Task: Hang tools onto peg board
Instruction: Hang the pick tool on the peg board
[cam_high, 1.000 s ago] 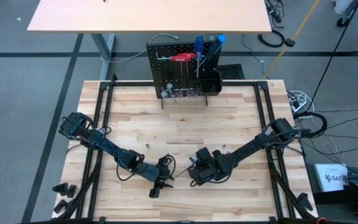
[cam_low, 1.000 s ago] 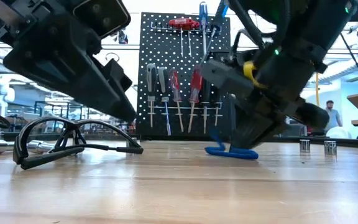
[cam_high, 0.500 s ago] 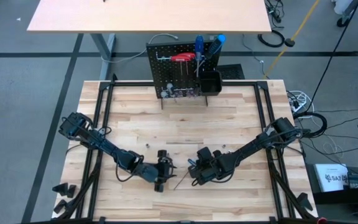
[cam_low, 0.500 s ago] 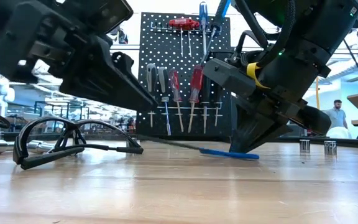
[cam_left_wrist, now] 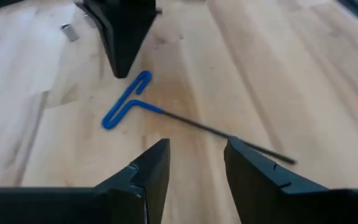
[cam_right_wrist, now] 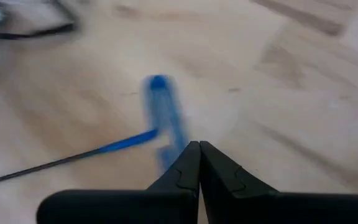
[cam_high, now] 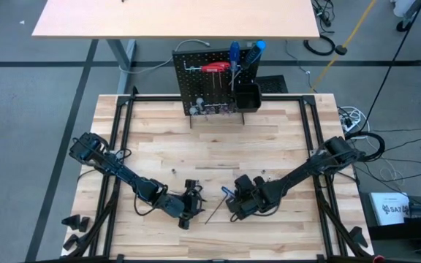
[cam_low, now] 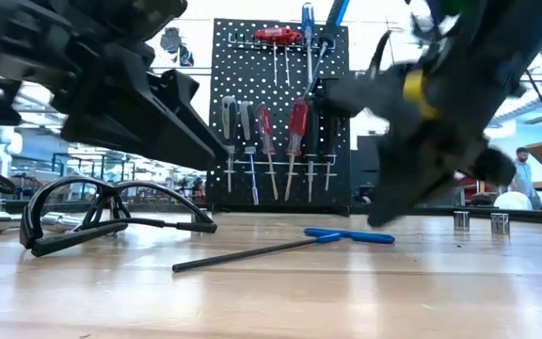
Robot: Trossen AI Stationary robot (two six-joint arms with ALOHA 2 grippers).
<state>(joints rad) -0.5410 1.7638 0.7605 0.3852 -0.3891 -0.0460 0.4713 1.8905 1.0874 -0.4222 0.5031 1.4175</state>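
A T-handle hex key with a blue handle and a thin black shaft lies flat on the wooden table, in the near middle. My left gripper is open and hovers to the left of the shaft, short of it, without touching. My right gripper is shut, its tips just above the blue handle and clear of it. At the far edge stands the black peg board, with red-handled screwdrivers hanging on its hooks.
Black safety glasses lie on the table near the low camera. Small silver bits stand on the wood. The peg board's top rack holds blue-handled tools. Bare wood lies between the key and the peg board.
My right gripper has risen off the blue handle, which it stood on before. The key's shaft has swung toward the near edge and now lies flat, while its handle stayed in place. My left gripper has rolled about its own axis, still open.
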